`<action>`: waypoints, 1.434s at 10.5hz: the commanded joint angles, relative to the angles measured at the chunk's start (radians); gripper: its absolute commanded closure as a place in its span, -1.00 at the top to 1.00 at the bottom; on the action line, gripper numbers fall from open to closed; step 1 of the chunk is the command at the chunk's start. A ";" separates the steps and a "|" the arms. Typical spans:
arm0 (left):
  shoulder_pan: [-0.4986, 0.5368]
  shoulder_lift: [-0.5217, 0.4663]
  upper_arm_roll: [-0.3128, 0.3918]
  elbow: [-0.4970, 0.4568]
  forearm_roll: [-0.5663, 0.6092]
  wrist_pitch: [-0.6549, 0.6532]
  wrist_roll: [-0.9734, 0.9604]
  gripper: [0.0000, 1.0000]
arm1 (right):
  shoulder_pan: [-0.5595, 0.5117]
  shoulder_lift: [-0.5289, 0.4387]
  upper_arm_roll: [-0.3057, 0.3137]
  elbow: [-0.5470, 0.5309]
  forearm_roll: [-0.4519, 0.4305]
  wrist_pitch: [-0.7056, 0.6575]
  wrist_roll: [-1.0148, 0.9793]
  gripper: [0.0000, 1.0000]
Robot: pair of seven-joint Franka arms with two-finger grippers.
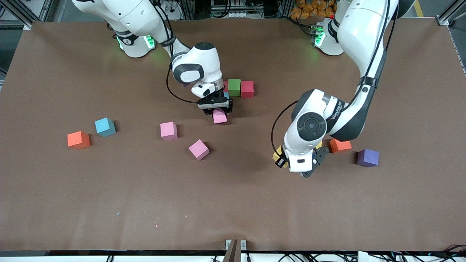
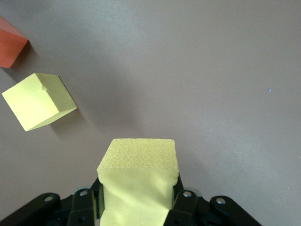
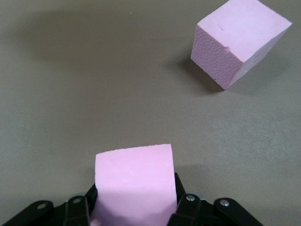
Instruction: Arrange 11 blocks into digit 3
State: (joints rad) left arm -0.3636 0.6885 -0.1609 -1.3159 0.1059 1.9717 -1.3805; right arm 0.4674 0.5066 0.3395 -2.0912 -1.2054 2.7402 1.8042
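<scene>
On the bench: three pink blocks, two each orange, red, blue, one each green, purple. Right tool pinches a pink block beside the green-red row. Left tool pinches a yellow block; only its wrist view shows a second yellow block clearly.

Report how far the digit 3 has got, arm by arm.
Done: only a short row, a green block beside a red block, with another red and a light blue one partly hidden by the right arm. In hand: the right gripper is shut on a pink block just nearer the camera than that row; the left gripper is shut on a yellow block. Left: most of the digit, with loose blocks scattered around.
</scene>
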 commanded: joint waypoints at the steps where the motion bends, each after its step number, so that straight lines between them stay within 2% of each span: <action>1: -0.001 0.009 0.003 -0.016 0.008 -0.002 -0.002 -1.00 | 0.016 -0.020 -0.013 -0.016 -0.034 0.009 0.055 -1.00; 15: -0.001 0.023 0.004 -0.019 0.018 0.000 0.011 -1.00 | 0.017 0.003 -0.013 0.011 -0.034 0.012 0.053 -1.00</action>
State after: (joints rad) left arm -0.3627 0.7105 -0.1585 -1.3308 0.1059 1.9719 -1.3751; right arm 0.4691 0.5080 0.3395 -2.0786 -1.2061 2.7428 1.8098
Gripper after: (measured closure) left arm 0.458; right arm 0.436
